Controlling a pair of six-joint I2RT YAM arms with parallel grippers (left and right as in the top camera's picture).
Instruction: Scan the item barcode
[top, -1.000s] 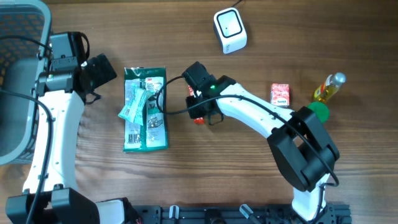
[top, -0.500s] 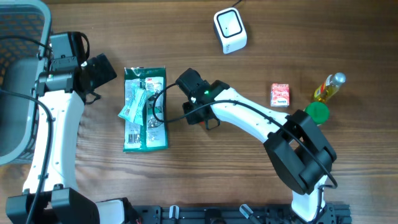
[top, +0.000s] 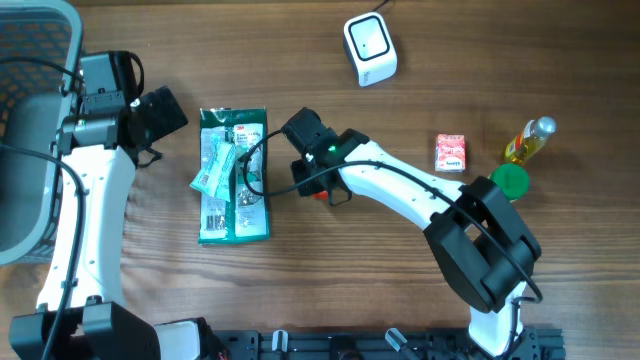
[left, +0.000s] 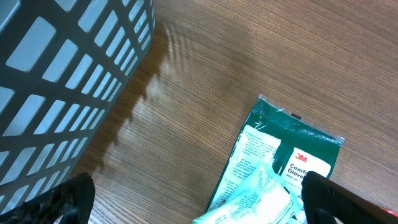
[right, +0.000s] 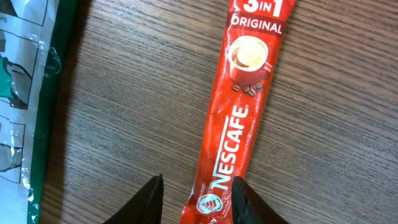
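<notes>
Right wrist view is showing the Nescafé sachet (right: 233, 118) lying flat on the wood, its near end sitting between the two fingers of the right gripper (right: 198, 182). Its long axis is running straight ahead, leaning a little to the right. The jaws are standing partly spread: the right finger is meeting the sachet's edge, while bare wood is showing between the left finger and the foil, so nothing is being pinched. Because the strip is pointing along the reach, the fingers are lining up to close across its narrow width, which looks like the grip the pick-up is calling for. From overhead the wrist is covering most of the sachet, leaving only a red sliver at its lower side. The green glove packet (top: 235, 175) is lying just beside it on the left. The scanner (top: 370, 48) is waiting well apart, toward the far edge. The left gripper (left: 198, 180) is hanging with its fingers wide apart beyond the glove packet, so the right arm is plainly the nearer one.
</notes>
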